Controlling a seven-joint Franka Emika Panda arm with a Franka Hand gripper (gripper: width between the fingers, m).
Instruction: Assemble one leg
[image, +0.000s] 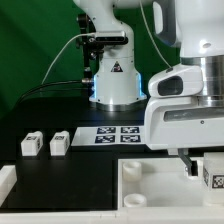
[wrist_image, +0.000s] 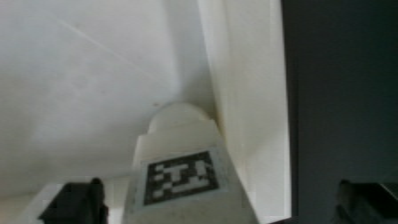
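A white leg (wrist_image: 178, 170) with a black-and-white tag stands between my two dark fingertips (wrist_image: 75, 203), with a gap on each side. My gripper (wrist_image: 222, 206) is open around it and does not touch it. The leg rests against a wall (wrist_image: 249, 90) of the large white panel (wrist_image: 89, 70). In the exterior view my gripper (image: 200, 166) hangs low at the right over the panel (image: 150, 180), next to that leg (image: 212, 176). Two more legs (image: 31, 143) (image: 59, 143) lie on the black table at the left.
The marker board (image: 118, 133) lies flat behind the panel, in front of the robot's base (image: 112, 85). Cables run from the base toward the exterior view's left. A white edge (image: 6, 185) shows at the lower left corner.
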